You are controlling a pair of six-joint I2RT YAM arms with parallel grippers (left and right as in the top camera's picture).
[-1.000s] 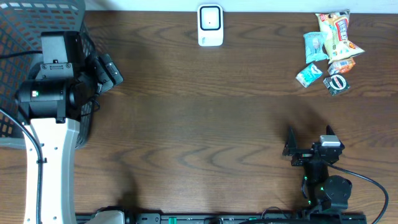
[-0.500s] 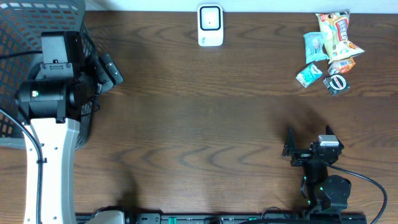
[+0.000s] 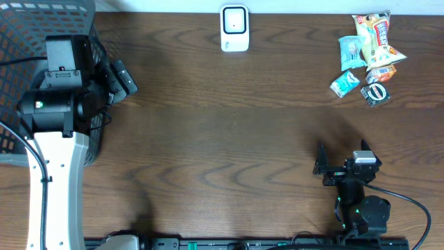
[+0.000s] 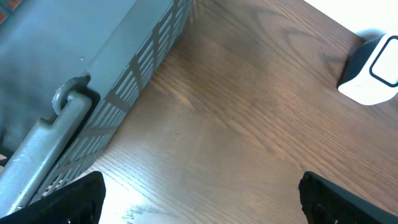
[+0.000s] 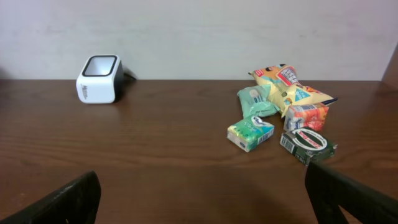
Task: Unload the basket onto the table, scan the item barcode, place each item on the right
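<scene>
White scanner (image 3: 234, 28) on the tabletop (image 3: 229, 125); snack packets (image 3: 366, 59) lie to its right. Left hand (image 4: 205, 205) and right hand (image 5: 205, 200) both gape wide, empty.

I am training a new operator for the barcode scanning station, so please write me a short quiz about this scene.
1. True or false: the left gripper and the right gripper are both open and empty.
2. Fill in: the grey basket stands on the robot's ____ side.
3. Where is the white scanner? A) at the far edge of the table; B) inside the grey basket; C) between the right gripper's fingers.
Key: 1 true; 2 left; 3 A.
</scene>
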